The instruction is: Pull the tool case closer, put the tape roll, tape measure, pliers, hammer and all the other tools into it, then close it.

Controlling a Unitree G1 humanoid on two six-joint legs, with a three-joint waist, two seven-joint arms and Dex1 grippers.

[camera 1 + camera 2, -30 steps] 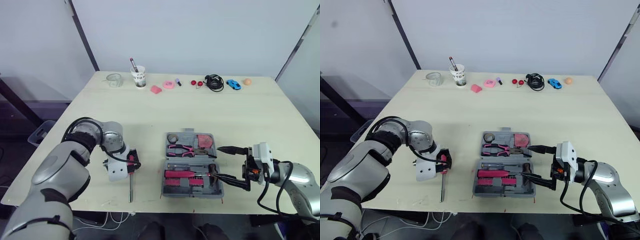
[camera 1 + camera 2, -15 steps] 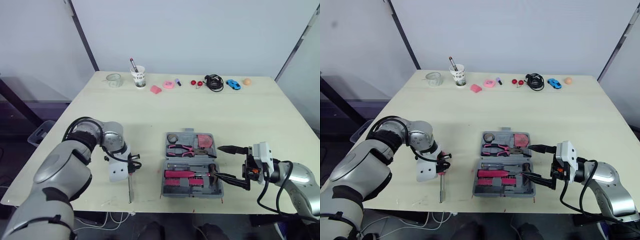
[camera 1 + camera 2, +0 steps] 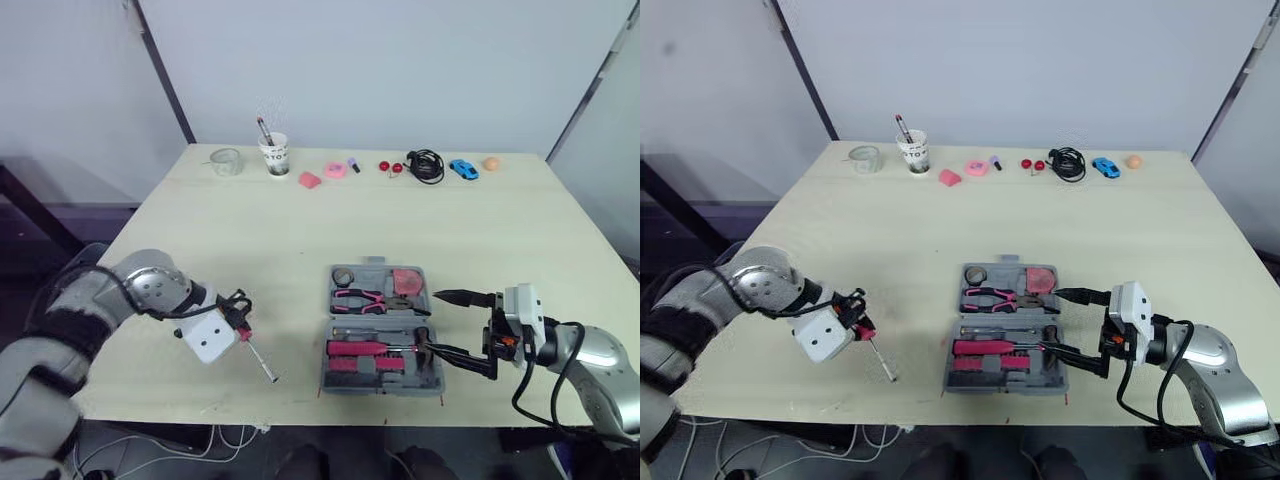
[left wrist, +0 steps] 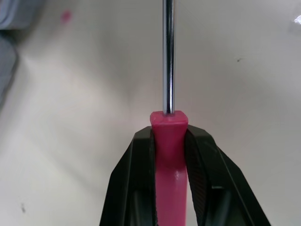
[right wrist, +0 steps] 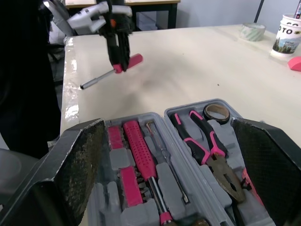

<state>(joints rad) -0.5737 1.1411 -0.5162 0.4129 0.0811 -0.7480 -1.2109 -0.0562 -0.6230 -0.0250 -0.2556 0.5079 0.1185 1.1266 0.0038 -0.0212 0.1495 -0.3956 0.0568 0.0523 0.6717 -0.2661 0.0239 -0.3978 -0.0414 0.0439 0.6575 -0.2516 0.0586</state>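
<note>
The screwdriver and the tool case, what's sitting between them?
Nothing, just bare table between the screwdriver and the tool case, in the left eye view.

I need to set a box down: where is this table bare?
Bare: the table between the cup, cable and toy car at the back and the tool case. Crowded: the front, with the left gripper holding the screwdriver, the case, and the right gripper, jaws open, at its right end.

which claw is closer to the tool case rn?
Right. The right claw is open at the tool case's right edge, one finger by each half. The left claw is well off to the case's left, shut on the screwdriver.
</note>
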